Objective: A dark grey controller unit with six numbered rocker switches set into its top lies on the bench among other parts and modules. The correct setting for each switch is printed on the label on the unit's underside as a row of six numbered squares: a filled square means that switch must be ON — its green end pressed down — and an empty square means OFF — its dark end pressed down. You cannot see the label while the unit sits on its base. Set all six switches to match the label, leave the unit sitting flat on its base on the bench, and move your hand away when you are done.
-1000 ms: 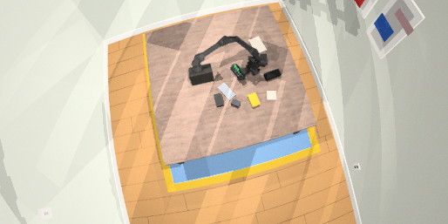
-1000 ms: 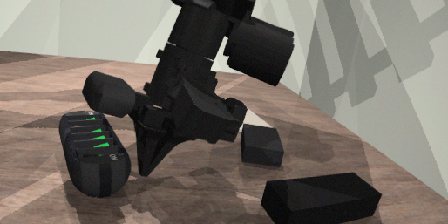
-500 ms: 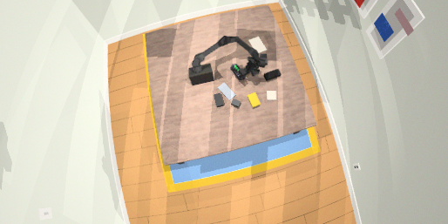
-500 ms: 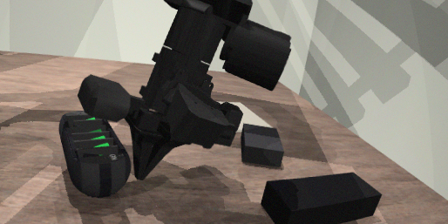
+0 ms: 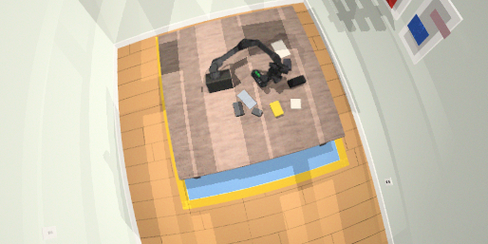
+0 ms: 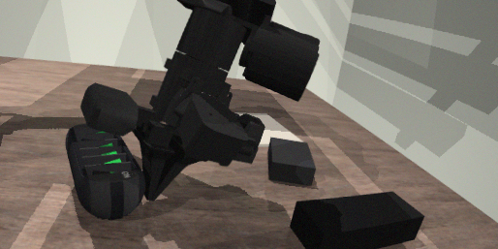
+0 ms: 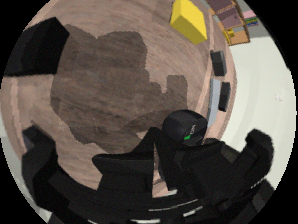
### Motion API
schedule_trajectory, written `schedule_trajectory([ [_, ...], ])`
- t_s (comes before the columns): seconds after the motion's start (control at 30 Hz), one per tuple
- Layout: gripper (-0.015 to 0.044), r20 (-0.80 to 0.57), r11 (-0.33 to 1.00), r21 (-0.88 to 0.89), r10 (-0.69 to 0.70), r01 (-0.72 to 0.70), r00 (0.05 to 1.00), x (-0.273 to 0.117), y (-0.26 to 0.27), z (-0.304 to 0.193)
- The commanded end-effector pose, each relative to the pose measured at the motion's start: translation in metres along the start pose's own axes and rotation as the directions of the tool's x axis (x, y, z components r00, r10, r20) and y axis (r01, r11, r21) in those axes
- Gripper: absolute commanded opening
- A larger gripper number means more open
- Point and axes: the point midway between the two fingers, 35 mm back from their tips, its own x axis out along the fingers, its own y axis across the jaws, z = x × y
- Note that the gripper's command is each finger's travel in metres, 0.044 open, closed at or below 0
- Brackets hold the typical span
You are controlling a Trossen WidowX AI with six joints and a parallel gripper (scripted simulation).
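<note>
The dark grey controller unit [image 5: 260, 82] [image 6: 108, 196] [image 7: 181, 123] lies on the bench with its switches facing up. Several green wedges and an ON mark show on its top in the exterior view. The arm partly covers the far end, and the exact switch positions are too small to tell. The underside label is hidden. My gripper [image 6: 152, 195] [image 7: 153, 129] is shut and empty. Its tips point down close beside the unit's right side in the exterior view, low near the bench; whether they touch the unit is unclear.
A black block [image 5: 296, 82] [image 6: 358, 215] [image 7: 35, 50] and a smaller dark block [image 5: 288, 64] [image 6: 292, 159] lie on the gripper's other side. A white sheet [image 5: 280, 47] is behind. A yellow block [image 5: 276, 108] [image 7: 189, 21], white square [image 5: 295, 103], grey-blue plate [image 5: 247, 99] and dark modules [image 5: 238, 109] lie farther off.
</note>
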Motion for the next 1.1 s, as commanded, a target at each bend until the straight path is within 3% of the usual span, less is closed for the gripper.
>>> schedule_trajectory([
  [0.0,0.0,-0.003,1.0,-0.001,0.0,0.0,1.0,0.001,-0.002,0.0],
  [1.07,0.0,-0.003,1.0,0.0,-0.001,0.001,1.0,0.009,-0.028,0.001],
])
